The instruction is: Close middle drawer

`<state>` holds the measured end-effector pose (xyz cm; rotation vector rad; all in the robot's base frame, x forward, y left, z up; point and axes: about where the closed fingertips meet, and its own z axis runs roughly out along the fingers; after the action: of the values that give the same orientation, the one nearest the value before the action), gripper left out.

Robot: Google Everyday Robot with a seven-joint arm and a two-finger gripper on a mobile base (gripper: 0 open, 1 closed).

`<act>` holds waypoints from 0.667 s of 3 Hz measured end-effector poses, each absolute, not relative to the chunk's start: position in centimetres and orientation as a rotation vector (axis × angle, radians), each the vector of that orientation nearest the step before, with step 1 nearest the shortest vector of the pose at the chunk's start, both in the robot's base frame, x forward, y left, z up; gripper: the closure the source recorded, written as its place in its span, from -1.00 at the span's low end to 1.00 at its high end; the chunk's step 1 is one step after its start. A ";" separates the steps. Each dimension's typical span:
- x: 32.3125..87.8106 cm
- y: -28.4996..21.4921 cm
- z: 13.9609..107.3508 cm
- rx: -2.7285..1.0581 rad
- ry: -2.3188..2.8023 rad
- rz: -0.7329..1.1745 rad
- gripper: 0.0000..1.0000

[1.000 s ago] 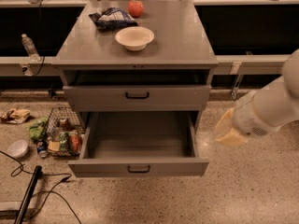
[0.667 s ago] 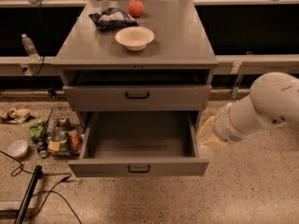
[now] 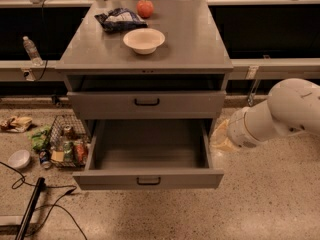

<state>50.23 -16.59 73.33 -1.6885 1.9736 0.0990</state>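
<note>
The middle drawer (image 3: 148,180) is a grey metal drawer with a small black bar handle. It is pulled far out of the cabinet and its inside is empty. Above it, the uppermost drawer (image 3: 146,104) stands slightly out, with a dark gap over its front. The lowest drawer is hidden under the open one. My white arm (image 3: 280,116) comes in from the right. My gripper (image 3: 220,139) is a yellowish shape at the arm's end, just outside the open drawer's right side wall, behind its front panel.
On the cabinet top (image 3: 195,44) stand a white bowl (image 3: 144,39), a red ball-like fruit (image 3: 145,8) and a dark snack bag (image 3: 120,19). On the floor at the left are a wire basket of cans (image 3: 65,143), a small white bowl (image 3: 19,159), cables and a black pole (image 3: 30,209).
My arm has swung left and down, bringing the gripper closer to the open drawer's right side. The drawer has not moved.
</note>
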 end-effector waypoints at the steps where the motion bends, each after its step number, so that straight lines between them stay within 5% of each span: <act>1: 50.2 -15.9 71.1 -1.658 1.987 0.141 1.00; 2: 49.6 -15.5 66.1 -1.601 2.054 0.206 1.00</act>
<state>49.58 -15.53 66.10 -1.6009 2.0542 0.2061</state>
